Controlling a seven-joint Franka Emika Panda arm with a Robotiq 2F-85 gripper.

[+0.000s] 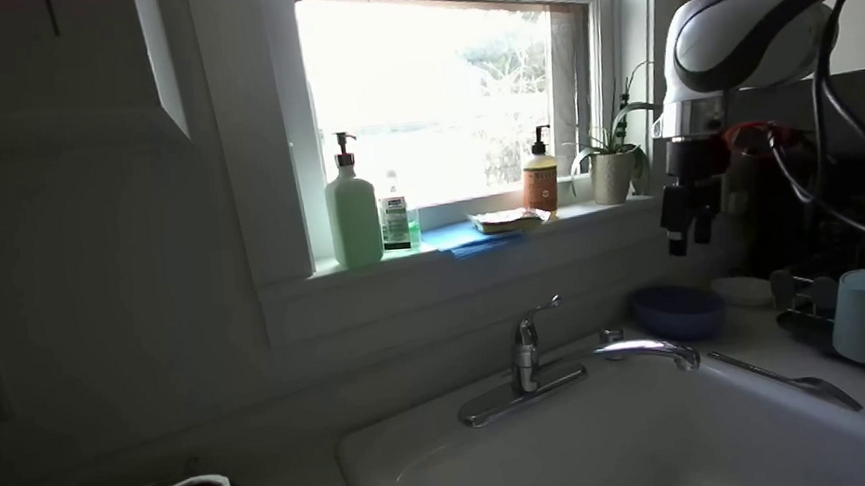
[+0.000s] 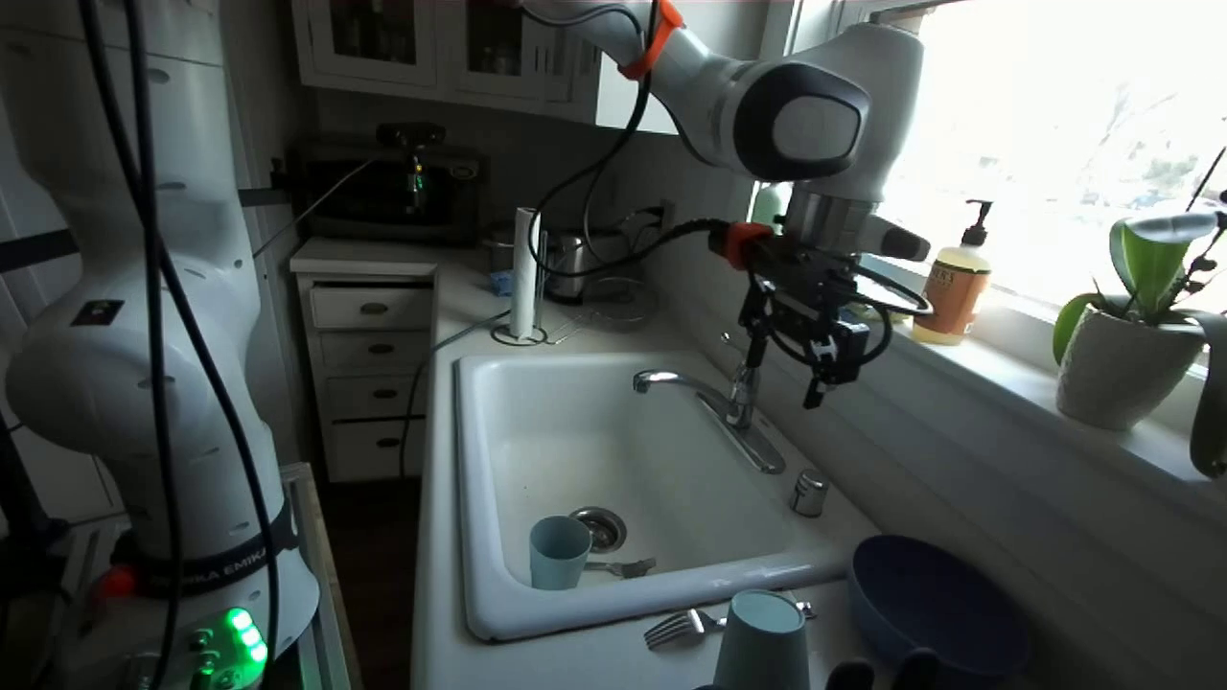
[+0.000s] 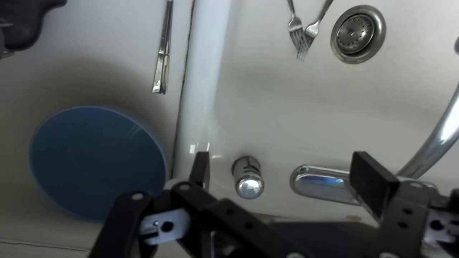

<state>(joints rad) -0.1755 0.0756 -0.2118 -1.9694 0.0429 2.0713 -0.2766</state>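
My gripper [image 3: 281,175] stands open in the wrist view, with nothing between its fingers. It hangs pointing down in both exterior views, well above the back edge of the white sink [image 2: 476,498]. Seen from the wrist, a chrome cap [image 3: 248,177] and the faucet's base plate [image 3: 319,181] lie below, between the fingers. A blue bowl [image 3: 96,165] rests on the counter beside the sink. Two forks cross near the drain [image 3: 356,32]; one fork [image 3: 296,30] overlaps the other. A light blue cup [image 2: 560,553] stands in the sink, close to the drain.
On the counter, an upside-down cup [image 2: 767,637] stands by a fork [image 2: 682,628]. The faucet [image 1: 525,356] rises at the sink's back. Along the sill are a green bottle [image 1: 354,214], a sponge [image 1: 509,222], an orange-labelled soap bottle [image 1: 539,187] and a potted plant [image 1: 612,178].
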